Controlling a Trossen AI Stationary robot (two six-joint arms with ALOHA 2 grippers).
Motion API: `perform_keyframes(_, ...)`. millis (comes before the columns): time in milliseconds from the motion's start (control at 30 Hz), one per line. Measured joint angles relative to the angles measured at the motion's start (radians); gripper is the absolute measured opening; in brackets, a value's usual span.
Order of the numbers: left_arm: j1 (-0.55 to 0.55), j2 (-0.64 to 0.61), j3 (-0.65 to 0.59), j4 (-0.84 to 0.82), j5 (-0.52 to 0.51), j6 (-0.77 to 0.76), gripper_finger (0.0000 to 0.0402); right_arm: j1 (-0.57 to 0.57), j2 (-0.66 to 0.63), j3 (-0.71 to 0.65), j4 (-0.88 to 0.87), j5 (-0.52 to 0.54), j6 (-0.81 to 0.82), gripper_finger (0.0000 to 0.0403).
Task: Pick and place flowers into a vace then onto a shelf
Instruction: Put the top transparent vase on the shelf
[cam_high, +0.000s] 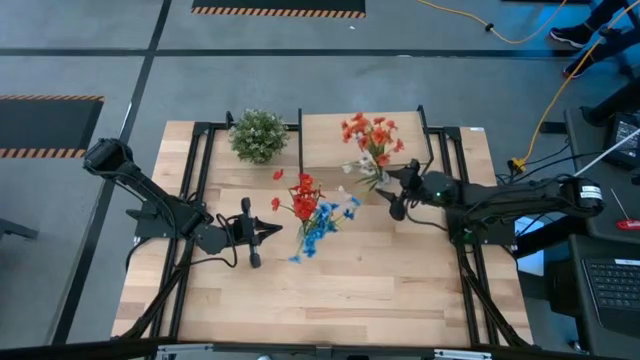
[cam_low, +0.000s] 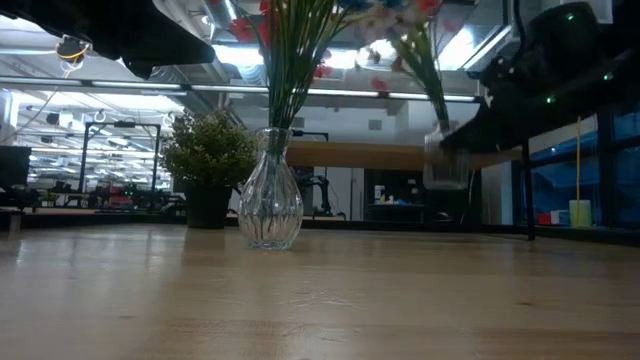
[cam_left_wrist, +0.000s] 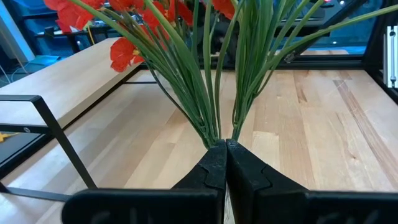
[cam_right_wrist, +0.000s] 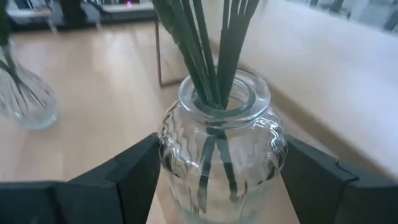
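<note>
Right gripper (cam_right_wrist: 217, 180) clasps the glass vase (cam_right_wrist: 219, 155) of flowers (cam_high: 372, 140); keep it upright and set it gently on the shelf (cam_low: 380, 155).

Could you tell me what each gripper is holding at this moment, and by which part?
The right gripper clamps a glass vase of flowers by its ribbed body. The left gripper is shut and holds nothing.

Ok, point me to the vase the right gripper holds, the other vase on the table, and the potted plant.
Held vase (cam_right_wrist: 217, 155): right wrist view, ribbed glass belly.
Standing vase (cam_low: 271, 205): low view, glass body.
Potted plant (cam_high: 258, 135): high view, middle of foliage.
</note>
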Motion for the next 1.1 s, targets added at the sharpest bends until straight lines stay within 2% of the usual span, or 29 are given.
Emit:
perform_keyframes(233,0.0,0.0,0.0,0.0,0.0,0.006,0.0001,0.0,-0.109,0.006,-0.01,0.0,-0.025,0.0283)
perform_keyframes(467,0.0,0.0,0.0,0.0,-0.002,0.007,0.0001,0.0,-0.142,0.142,-0.167,-0.031,-0.052,0.0283)
perform_keyframes(633,0.0,0.0,0.0,0.0,-0.006,0.01,0.0001,-0.014,-0.142,0.271,-0.307,0.067,-0.077,0.0283)
perform_keyframes(833,0.0,0.0,0.0,0.0,-0.057,0.009,0.0001,-0.116,-0.142,0.343,-0.365,0.077,-0.076,0.0283)
perform_keyframes(1000,0.0,0.0,0.0,-0.001,-0.101,0.001,0.0001,-0.242,-0.117,0.366,-0.384,-0.075,-0.079,0.0283)
perform_keyframes(1100,0.0,0.0,0.0,-0.001,-0.092,-0.003,0.0001,-0.315,-0.097,0.379,-0.377,-0.095,-0.1,0.0283)
